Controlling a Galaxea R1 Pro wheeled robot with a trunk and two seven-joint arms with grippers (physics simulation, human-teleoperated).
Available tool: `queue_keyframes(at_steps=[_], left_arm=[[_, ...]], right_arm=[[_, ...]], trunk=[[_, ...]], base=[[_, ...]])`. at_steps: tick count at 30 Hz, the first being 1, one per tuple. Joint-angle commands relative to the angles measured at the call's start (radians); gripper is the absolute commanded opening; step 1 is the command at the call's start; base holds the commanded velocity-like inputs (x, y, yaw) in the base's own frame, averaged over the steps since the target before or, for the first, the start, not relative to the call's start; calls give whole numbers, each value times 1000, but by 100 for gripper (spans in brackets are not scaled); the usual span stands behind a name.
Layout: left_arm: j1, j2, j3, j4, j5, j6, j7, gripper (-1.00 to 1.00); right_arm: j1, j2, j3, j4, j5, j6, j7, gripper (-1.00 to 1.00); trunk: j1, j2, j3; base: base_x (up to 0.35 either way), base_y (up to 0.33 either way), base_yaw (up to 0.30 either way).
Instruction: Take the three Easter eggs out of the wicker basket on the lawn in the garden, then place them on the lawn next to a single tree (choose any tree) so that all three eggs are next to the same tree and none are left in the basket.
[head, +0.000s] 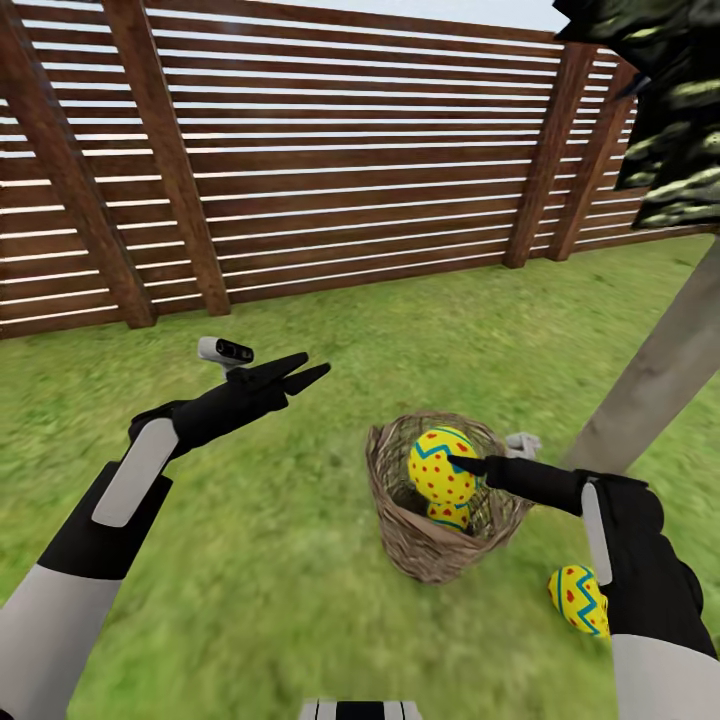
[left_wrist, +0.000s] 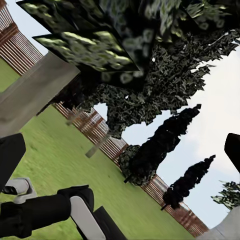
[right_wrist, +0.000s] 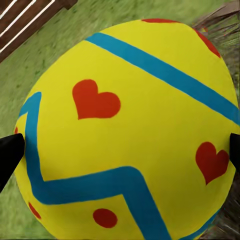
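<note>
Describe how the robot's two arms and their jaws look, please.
Both arms have white lower segments, then black segments with a grey-white oval panel. The left gripper and right gripper have slim, pointed black jaws. A small grey-white camera sits at the left wrist.

The lawn (head: 300, 560) is flat green grass with a blurred, mottled texture, running back to a brown slatted fence (head: 330, 170). Directly on it stands the wicker basket (head: 435, 545), upright. One Easter egg (head: 577, 598) lies on the grass near the basket. A pale tree trunk (head: 660, 375) rises from the grass just behind both.
</note>
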Motion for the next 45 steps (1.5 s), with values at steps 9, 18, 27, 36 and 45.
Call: queue_keyframes(at_steps=[9, 18, 27, 36, 45], left_arm=[[-1, 1, -1, 2, 4, 4, 1, 100], [-1, 1, -1, 3, 4, 4, 1, 100], [0, 1, -1, 3, 7, 4, 1, 100], [0, -1, -2, 3, 3, 2, 1, 100], [0, -4, -5, 5, 2, 2, 2, 100]], right_arm=[[-1, 2, 12, 2, 5, 8, 184, -100], [10, 8, 121, 7, 4, 9, 244, -100], [13, 8, 169, 13, 3, 15, 319, -100], [13, 10, 171, 15, 11, 14, 309, -100], [13, 10, 170, 16, 8, 13, 308, -100]], trunk=[[-1, 0, -1], [-1, 0, -1], [-1, 0, -1], [-1, 0, 1], [-1, 0, 11]], base=[[-195, 0, 0], [-1, 0, 0], [0, 0, 0], [0, 0, -28], [0, 0, -201]])
